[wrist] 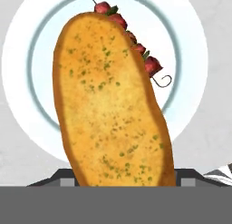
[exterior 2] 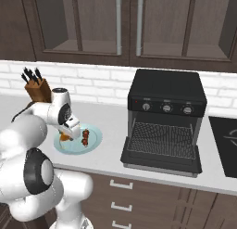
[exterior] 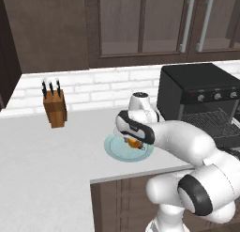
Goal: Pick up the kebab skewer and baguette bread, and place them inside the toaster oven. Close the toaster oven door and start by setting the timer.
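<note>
Golden-orange herb-flecked baguette bread (wrist: 111, 100) between jaws of white arm's gripper (exterior: 132, 143), jaws part-closed on it, just above round pale blue-rimmed plate (exterior 2: 95, 139). Kebab skewer (exterior 2: 85, 135) with red meat chunks on plate beside bread. Black boxy toaster oven (exterior 2: 166, 91) on bench, well apart; dark toaster oven door (exterior 2: 161, 162) open flat, wire rack bare. Judgement: bread grasped; left: both loads, door closing, timer.

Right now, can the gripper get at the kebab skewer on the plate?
Probably not directly. The gripper is closed on the baguette bread, which in the hand view covers part of the kebab skewer on the plate. It seems the bread must go first.
</note>
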